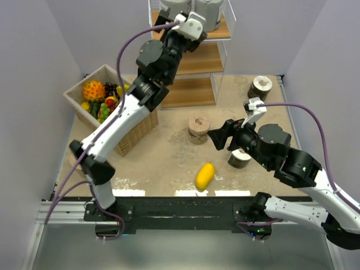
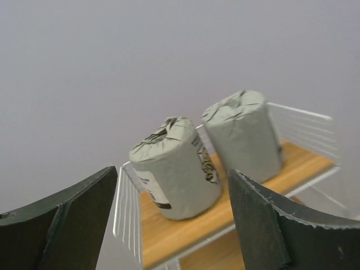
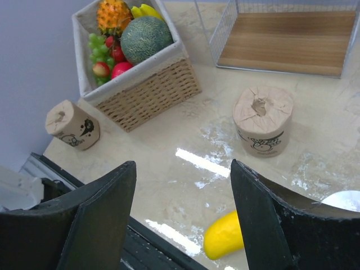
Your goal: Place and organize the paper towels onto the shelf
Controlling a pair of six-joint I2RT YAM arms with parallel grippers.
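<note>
Plain pale grey walls point(image 1: 34, 56) on three sides of a glossy beige tabletop point(image 1: 169, 163) with bright glare patches

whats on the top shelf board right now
Two grey paper towel rolls stand upright, side by side, on the top board. From above, the left arm covers part of it.

Far shelf point(image 2: 185, 228): thin white wire frame, wooden boards with a satin grain. The grey rolls point(image 2: 174, 169) on it wear crinkled matt paper wrap. I read the tan roll point(image 3: 263, 126) as matt paper, puckered on top. The table point(image 3: 185, 185) looks like pale stone, glossy, throwing glare. The basket point(image 3: 152, 93) on the left is rough woven wicker with a cloth lining. The mango point(image 3: 224, 236) is smooth with a faint sheen.
</note>
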